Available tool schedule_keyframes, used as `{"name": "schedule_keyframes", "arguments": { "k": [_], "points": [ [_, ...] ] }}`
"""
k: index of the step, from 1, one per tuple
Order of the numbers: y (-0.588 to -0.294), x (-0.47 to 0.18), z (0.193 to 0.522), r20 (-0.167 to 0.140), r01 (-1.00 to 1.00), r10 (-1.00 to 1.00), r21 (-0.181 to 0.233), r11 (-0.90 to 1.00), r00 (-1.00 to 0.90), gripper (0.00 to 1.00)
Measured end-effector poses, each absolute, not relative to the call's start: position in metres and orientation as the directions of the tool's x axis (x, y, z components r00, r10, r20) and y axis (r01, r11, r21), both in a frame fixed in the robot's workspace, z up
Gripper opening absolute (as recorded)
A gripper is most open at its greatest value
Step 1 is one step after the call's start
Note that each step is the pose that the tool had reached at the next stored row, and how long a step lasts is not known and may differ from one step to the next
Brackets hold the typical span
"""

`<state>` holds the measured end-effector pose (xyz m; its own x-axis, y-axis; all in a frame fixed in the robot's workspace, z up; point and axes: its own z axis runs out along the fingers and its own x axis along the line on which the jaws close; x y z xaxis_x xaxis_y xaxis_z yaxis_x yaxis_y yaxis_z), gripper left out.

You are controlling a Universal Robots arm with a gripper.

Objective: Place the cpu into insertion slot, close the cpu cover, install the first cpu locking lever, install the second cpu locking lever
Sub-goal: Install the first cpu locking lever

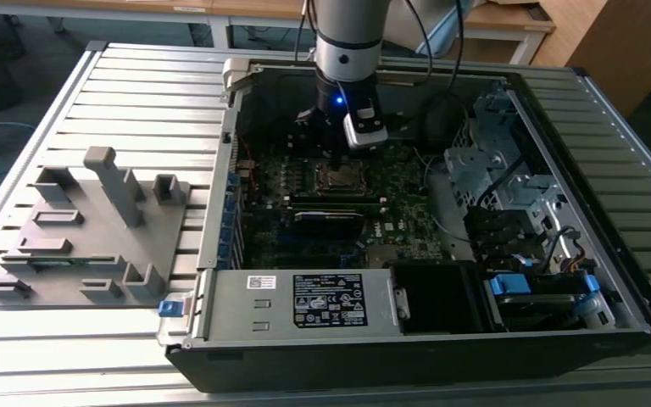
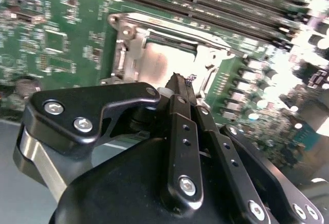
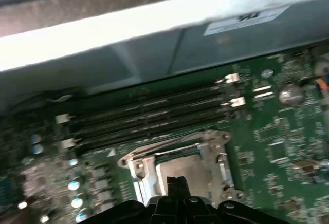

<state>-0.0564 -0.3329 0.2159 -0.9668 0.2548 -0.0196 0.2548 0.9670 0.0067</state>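
Open computer case (image 1: 416,212) on the tabletop (image 1: 133,93), motherboard (image 1: 337,212) inside, cpu cover (image 2: 154,54) shut over the cpu (image 3: 177,168), directly beneath the clenched, empty end effector (image 2: 182,82) hovering just above.

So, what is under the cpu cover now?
The cpu cover lies closed over the slot. Through its cut-out, the cpu's grey metal top shows. The end effector, fingers together, hides its near part; the slot beneath is covered.

In both wrist views the pincer (image 2: 181,82) covers the near edge of the cpu cover (image 2: 154,44). In the exterior view, the insertion slot (image 1: 341,176) is too small to read, and the arm (image 1: 348,34) is cut off by the frame's edge.
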Motion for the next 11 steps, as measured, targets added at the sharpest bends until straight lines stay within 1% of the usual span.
{"name": "schedule_keyframes", "arguments": {
  "k": [5, 11],
  "points": [
    [-0.3329, -0.0556, 0.2157, -0.017, 0.249, 0.249, 0.006, 0.968, -0.968, 0.1],
    [-0.3329, -0.0523, 0.2141, -0.017, 0.182, 0.182, 0.006, 0.983, -0.983, 0.1]
  ]
}}
